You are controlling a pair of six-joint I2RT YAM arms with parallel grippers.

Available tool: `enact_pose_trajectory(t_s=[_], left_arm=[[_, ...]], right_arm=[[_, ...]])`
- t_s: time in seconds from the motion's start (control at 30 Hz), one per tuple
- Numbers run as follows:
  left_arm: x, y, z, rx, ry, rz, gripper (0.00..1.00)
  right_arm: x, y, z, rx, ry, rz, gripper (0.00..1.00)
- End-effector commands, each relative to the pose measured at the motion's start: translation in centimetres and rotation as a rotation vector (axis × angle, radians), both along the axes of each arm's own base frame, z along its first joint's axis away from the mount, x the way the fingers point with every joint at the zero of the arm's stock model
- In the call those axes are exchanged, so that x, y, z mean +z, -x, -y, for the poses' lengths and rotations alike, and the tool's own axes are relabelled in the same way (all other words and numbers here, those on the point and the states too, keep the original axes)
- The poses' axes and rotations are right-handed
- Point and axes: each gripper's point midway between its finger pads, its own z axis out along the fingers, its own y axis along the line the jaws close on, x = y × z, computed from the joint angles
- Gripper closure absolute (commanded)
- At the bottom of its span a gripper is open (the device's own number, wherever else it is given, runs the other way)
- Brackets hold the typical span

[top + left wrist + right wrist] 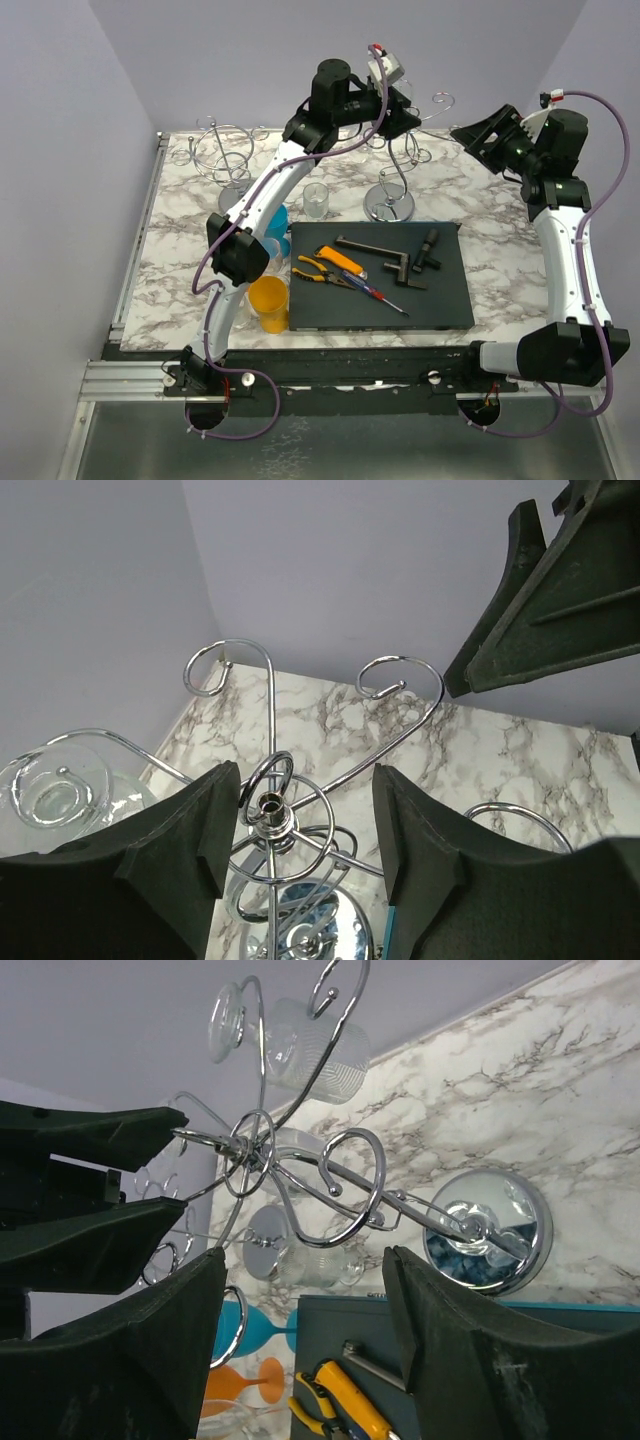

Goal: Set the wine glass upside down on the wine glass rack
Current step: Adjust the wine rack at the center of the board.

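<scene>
The left pincer (305,780) is standing released and empty, directly above the hub of the wine glass rack (272,805). The wine glass (58,795) is hanging upside down from a rack arm at the lower left of the left wrist frame, just beside the left finger. The right pincer (483,135) is also standing released and empty, right of the rack. The rack is sitting near the far desk (500,230) edge, and a tool mat (450,300) is lying before its base.
</scene>
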Motion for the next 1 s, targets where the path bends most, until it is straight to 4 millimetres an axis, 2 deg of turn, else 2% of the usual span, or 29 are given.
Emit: enact_pose_trajectory(t_s=[0.0, 0.23, 0.33, 0.4, 0.47, 0.67, 0.8, 0.9, 0.97], left_arm=[[1.3, 1.5, 0.1, -0.059, 0.016, 0.033, 0.41], [0.9, 1.2, 0.2, -0.058, 0.008, 0.054, 0.42], [0.9, 1.0, 0.4, -0.061, 0.015, 0.047, 0.43], [0.9, 1.3, 0.6, -0.076, 0.026, 0.020, 0.48], [0.8, 1.5, 0.8, -0.084, 0.025, 0.012, 0.53], [0.9, 1.9, 0.9, -0.075, 0.021, 0.015, 0.69], [0.9, 2.1, 0.9, -0.076, 0.017, 0.011, 0.70], [0.9, 2.2, 0.9, -0.073, 0.016, 0.014, 0.69], [1.2, 2.1, 0.8, -0.064, 0.021, 0.015, 0.64]], right_arm=[[0.9, 0.3, -0.8, 0.037, -0.071, 0.026, 0.30], [-0.3, -0.7, -0.3, 0.001, -0.077, -0.022, 0.43], [-0.3, -1.1, -0.2, -0.007, -0.086, -0.016, 0.54], [-0.5, -1.5, -0.1, -0.011, -0.081, -0.022, 0.66], [-0.8, -1.9, 0.2, -0.020, -0.073, -0.034, 0.72], [-0.9, -3.1, 0.8, -0.037, -0.043, -0.038, 0.86], [-0.8, -3.6, 1.5, -0.046, -0.035, -0.036, 0.91], [-0.7, -3.5, 1.6, -0.046, -0.031, -0.037, 0.91], [-0.8, -3.4, 1.6, -0.048, -0.027, -0.036, 0.90]])
